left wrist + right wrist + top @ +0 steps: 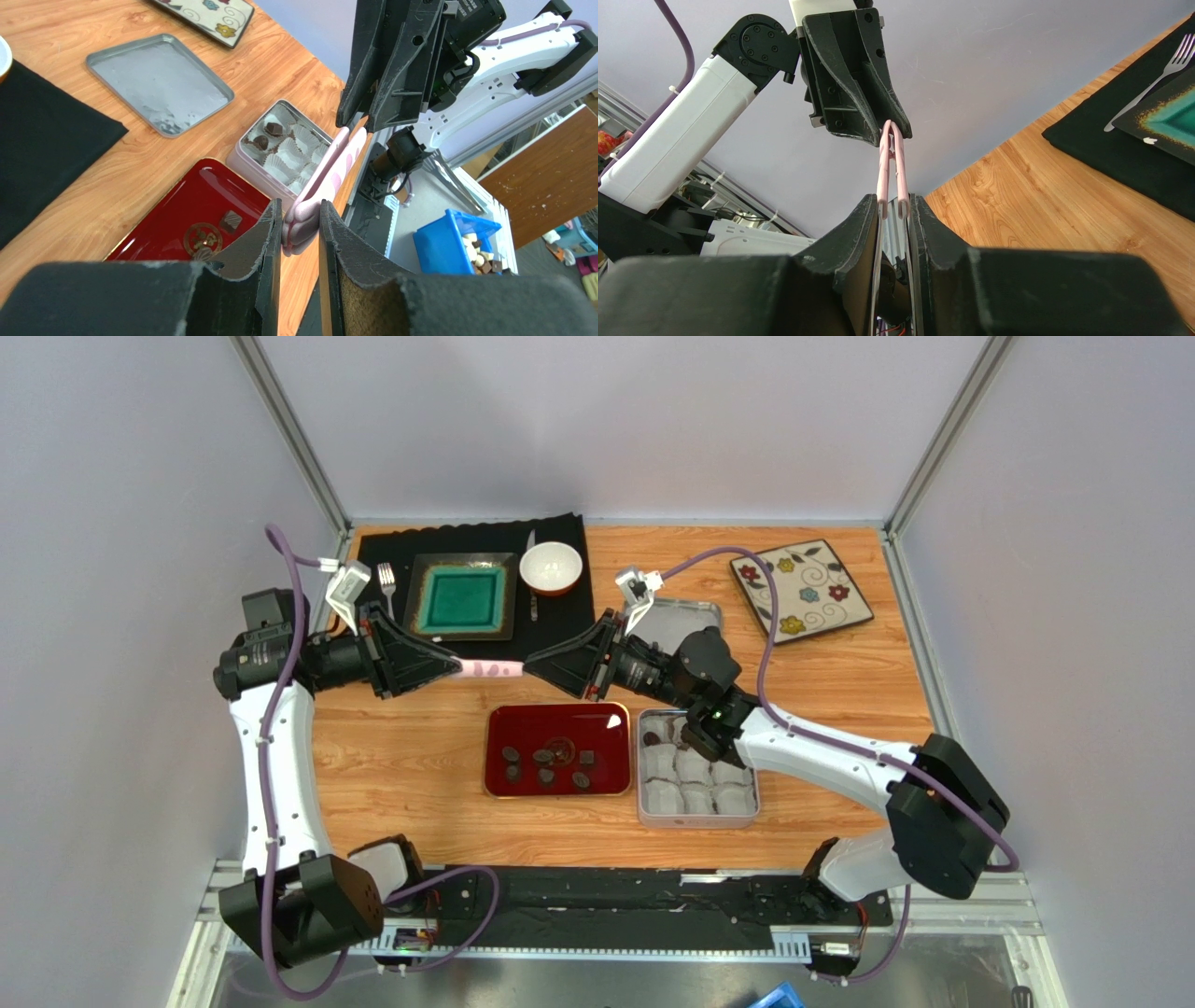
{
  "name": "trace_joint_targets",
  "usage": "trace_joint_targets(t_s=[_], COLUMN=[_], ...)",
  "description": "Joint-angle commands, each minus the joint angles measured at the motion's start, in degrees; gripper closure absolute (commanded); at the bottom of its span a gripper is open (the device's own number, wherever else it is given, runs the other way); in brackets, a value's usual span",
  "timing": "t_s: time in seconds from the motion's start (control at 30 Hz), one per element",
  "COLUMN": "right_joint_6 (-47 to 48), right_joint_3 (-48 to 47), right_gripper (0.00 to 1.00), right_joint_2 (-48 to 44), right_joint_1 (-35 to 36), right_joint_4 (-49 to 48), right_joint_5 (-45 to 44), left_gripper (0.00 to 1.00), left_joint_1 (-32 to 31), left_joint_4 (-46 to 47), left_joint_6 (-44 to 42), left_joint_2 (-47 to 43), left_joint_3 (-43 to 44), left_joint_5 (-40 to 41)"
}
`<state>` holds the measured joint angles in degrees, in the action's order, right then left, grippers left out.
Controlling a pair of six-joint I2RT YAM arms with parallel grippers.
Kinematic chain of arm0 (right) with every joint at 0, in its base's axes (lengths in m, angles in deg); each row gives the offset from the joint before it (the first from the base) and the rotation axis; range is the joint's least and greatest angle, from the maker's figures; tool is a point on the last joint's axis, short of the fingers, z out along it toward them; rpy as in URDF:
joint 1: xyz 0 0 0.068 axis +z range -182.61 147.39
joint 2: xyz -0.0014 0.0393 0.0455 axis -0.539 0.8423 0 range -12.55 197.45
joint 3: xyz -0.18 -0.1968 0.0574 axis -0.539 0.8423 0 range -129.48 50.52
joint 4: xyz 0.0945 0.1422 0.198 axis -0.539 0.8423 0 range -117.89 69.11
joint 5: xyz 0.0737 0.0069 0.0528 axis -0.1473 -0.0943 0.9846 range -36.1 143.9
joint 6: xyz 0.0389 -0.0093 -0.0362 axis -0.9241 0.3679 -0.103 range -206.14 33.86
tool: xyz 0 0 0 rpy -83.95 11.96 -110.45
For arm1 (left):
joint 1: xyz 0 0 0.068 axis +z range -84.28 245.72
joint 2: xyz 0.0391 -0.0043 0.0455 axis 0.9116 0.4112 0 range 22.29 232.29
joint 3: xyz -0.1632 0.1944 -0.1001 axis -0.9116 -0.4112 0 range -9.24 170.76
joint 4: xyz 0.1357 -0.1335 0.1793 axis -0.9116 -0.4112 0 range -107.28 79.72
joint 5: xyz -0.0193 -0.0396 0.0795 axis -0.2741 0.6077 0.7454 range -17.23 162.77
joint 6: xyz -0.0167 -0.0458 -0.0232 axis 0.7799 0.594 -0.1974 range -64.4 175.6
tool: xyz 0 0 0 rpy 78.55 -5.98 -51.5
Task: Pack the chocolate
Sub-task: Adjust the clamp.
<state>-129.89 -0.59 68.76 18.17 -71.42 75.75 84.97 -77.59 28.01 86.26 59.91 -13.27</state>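
red tray: near middle of the worktop, several dark chocolate pieces loose on it
tin: just beside the tray's right edge, lid off, full of white paper cups
chocolate in tin: a couple of pieces in cups at the tin's far-left corner
pink tongs: in the air over the tray's far edge, lying level, spanning both grippers
left gripper: narrow, clamped on the tongs' joined end
right gripper: narrow, fingers pressed on the two open tips
tin lid: flat, beyond the tin
black cloth: far-left corner, carries green plate, fork, white bowl
floral plate: far-right corner
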Motion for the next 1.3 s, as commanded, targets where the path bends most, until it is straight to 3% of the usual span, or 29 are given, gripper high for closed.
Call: trace_joint_targets(t_s=[0.0,0.07,0.23,0.37,0.43,0.6,0.8,0.97,1.1,1.27], right_joint_6=[-0.8,-1.4,-3.7,-4.5,-4.4,-1.4,6.4,11.9,18.2,23.6], right_joint_3=[-4.3,-5.0,-5.8,-6.3,-6.7,-8.8,-15.6,-19.1,-21.3,-17.9], right_gripper=[1.00,1.00,1.00,1.00,1.00,1.00,1.00,1.00,1.00,1.00], right_joint_2=[-1.2,-1.3,-1.4,-1.4,-1.6,-1.8,-0.9,-0.9,-1.7,-5.6], right_joint_1=[-0.5,-1.2,-3.1,-3.5,-3.8,-4.6,-5.0,-5.9,-6.0,-5.5], right_joint_4=[0.0,1.5,1.8,2.0,2.7,9.0,25.7,33.9,47.9,55.5], right_joint_5=[-0.9,-0.2,1.1,1.4,1.8,7.2,15.3,13.8,10.1,3.4], left_gripper=[0.92,0.75,0.51,0.20,0.12,0.10,0.08,0.08,0.07,0.07], left_joint_1=[-0.7,-0.7,-0.7,-0.7,-0.7,-0.7,-0.8,-0.9,1.0,4.3], left_joint_4=[5.9,7.5,19.9,24.8,31.8,49.8,54.2,56.4,68.7,58.2], left_joint_6=[5.7,7.2,16.3,18.4,24.7,40.9,42.3,43.5,57.3,50.9], left_joint_2=[-1.3,-1.5,-4.6,-6.0,-6.1,-6.5,-8.5,-8.8,-5.2,1.9], left_joint_3=[-0.6,-1.1,-6.3,-9.0,-11.1,-13.2,-11.6,-11.6,-15.6,-18.2], left_joint_5=[-15.0,-15.0,-15.1,-14.9,-14.9,-15.0,-15.0,-14.9,-11.3,-7.2])
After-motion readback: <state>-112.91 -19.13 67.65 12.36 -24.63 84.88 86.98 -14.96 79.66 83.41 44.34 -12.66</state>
